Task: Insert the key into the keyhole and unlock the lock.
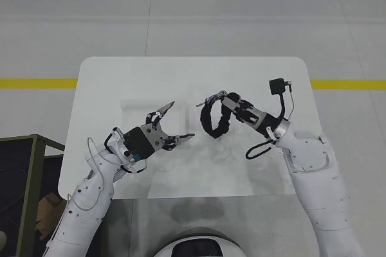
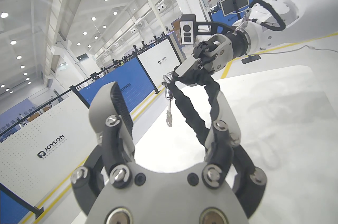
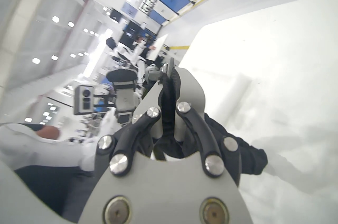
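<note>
Lock [image 1: 212,122], black sleeved loop, clamped in my right gripper [image 1: 229,101] over the table [image 1: 116,77].
Key [image 2: 169,118] dangles off its metal end; left gripper [image 1: 181,119] jaws wide apart, just beside the loop.

You are working on a white table [image 1: 116,77] with rounded corners and a matte, plain top, standing on a pale grey floor [image 1: 38,38]. A yellow line [image 1: 26,83] on the floor runs behind the table's far part on both sides. On the top, left of the middle, you can make out a faint, pale rectangular outline [image 1: 132,106], lying flat; what it is cannot be told. The black cable lock [image 1: 212,121] sits over the middle of the top, and whether its lower end touches the surface is hidden from you.
</note>
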Available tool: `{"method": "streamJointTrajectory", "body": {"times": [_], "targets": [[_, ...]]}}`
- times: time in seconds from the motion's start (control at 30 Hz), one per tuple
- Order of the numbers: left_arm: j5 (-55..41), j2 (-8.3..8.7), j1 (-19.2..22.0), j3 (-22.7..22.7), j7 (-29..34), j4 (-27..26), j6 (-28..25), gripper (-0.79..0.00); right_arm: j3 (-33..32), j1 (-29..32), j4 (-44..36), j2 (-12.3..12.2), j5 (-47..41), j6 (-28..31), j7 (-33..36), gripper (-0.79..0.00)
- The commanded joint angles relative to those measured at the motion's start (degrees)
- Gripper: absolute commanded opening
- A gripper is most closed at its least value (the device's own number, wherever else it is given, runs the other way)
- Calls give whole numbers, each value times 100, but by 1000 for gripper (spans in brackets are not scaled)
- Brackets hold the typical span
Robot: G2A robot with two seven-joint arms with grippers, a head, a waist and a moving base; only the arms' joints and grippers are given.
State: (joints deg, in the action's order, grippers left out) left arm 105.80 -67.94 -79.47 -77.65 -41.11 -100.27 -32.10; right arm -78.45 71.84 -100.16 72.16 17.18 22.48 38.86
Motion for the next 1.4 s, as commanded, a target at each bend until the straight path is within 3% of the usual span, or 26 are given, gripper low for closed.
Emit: {"method": "streamJointTrajectory", "body": {"times": [0.0,0.17,0.23,0.33,0.47,0.77,0.8,0.83,0.87,1.03,1.37], "targets": [[0,0,0,0,0,0,0,0,51,110,-417,-46,1680,215,-181,-785],[0,0,0,0,0,0,0,0,534,306,-883,-110,4428,686,-508,-785],[0,0,0,0,0,0,0,0,759,369,-911,-120,5600,547,-825,-785],[0,0,0,0,0,0,0,0,1018,424,-812,-109,6517,204,-1401,-785],[0,0,0,0,0,0,0,0,914,514,-688,-71,6060,-271,-2012,-785],[0,0,0,0,0,0,0,0,364,309,205,31,3182,-972,-1692,-785],[0,0,0,0,0,0,0,0,330,263,349,38,2871,-1041,-1513,-606],[0,0,0,0,0,0,0,0,299,197,450,40,2695,-1100,-1350,-148],[0,0,0,0,0,0,0,0,263,146,517,40,2613,-1148,-1285,0],[0,0,0,0,0,0,0,0,42,107,619,15,2646,-1366,-1306,0],[0,0,0,0,0,0,0,0,-454,300,558,-43,2063,-1091,-1487,0]]}}
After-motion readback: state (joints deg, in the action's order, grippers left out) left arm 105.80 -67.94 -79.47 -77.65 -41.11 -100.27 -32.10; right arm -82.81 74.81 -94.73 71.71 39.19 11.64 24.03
